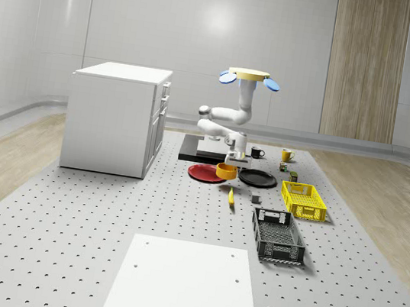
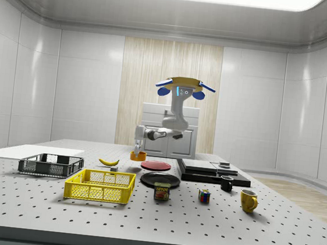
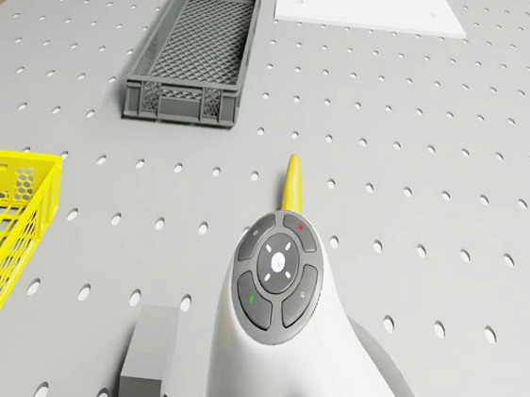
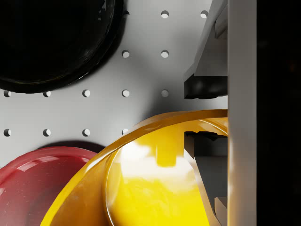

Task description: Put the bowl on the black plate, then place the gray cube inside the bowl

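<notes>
The robot stands on the perforated table (image 1: 101, 231), its arm reaching down to the claw (image 4: 205, 113), whose fingers pinch the rim of the yellow bowl (image 4: 155, 183), one inside and one outside. The bowl hangs between the red plate (image 4: 33, 183) below it and the black plate (image 4: 51, 42) just beyond. It looks rigid, glossy and probably slippery, so the rim seems the sensible hold.
</notes>
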Motion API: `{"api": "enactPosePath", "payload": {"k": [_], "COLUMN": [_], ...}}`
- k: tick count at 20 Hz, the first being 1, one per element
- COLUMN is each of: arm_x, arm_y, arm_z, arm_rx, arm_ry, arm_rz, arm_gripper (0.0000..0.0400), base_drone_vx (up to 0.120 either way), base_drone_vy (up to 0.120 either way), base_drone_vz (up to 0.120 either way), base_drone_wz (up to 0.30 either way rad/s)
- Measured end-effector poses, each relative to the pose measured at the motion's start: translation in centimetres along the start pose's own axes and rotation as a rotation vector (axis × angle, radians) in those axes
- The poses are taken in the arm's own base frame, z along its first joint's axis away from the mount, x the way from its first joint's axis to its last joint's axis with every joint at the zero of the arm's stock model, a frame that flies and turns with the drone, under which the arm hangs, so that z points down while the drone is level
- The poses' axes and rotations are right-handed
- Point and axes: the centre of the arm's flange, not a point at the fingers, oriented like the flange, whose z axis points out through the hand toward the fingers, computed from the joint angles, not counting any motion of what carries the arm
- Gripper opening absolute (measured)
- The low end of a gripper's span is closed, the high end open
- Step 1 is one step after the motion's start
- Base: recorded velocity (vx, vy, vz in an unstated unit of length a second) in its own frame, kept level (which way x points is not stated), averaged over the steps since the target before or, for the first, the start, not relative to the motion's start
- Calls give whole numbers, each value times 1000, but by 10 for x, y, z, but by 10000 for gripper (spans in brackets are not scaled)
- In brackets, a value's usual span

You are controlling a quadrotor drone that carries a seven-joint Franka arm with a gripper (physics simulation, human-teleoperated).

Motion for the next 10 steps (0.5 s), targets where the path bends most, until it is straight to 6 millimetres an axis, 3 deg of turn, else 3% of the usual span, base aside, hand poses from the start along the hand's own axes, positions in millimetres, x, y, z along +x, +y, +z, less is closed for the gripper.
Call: {"api": "enactPosePath", "payload": {"k": [10], "arm_x": [0], "arm_y": [0], "arm_z": [0], "arm_rx": [0], "arm_ry": [0], "arm_rz": [0], "arm_gripper": [100], "base_drone_vx": [-120], "base_drone_vy": [120], "base_drone_vz": [0], "base_drone_wz": [0]}}
